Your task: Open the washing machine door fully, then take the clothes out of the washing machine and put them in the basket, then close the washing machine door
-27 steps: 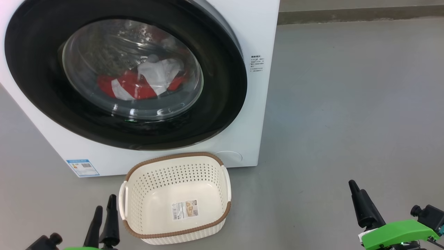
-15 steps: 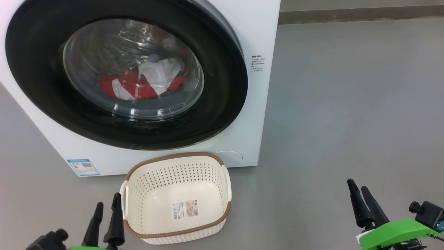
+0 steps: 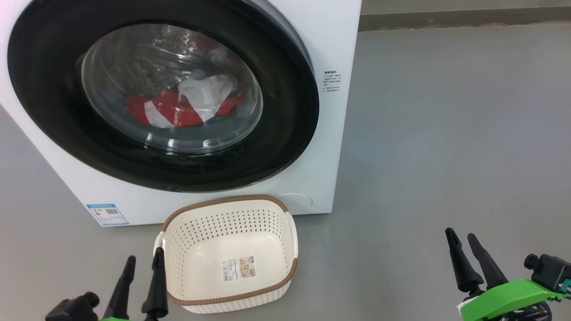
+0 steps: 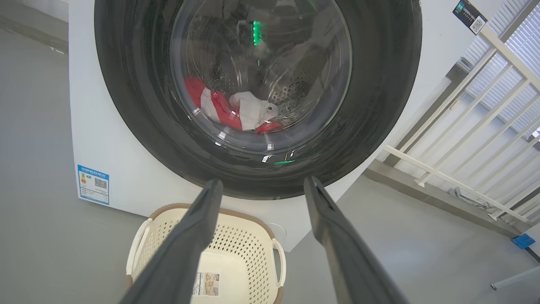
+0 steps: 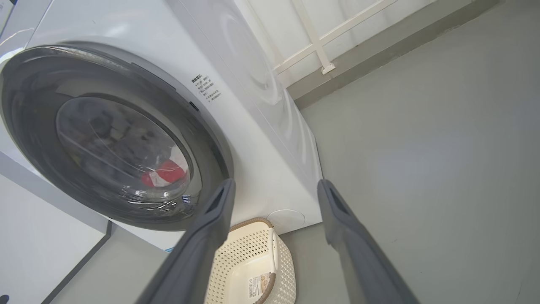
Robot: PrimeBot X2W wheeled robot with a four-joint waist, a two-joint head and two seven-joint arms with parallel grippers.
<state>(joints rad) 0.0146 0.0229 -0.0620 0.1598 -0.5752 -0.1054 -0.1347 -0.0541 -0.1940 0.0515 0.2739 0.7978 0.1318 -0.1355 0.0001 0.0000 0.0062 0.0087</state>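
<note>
The washing machine stands on the grey floor with the washing machine door shut; the clothes, red and white, lie in the drum behind the glass. The basket sits on the floor just in front of the machine, below the door, holding nothing but its label. The left end effector hovers just beside the basket's left handle, fingers spread wide and holding nothing; the right end effector hangs well apart to the right over bare floor, likewise wide and unladen. A blue sticker marks the machine's lower corner; a white railing stands beyond.
</note>
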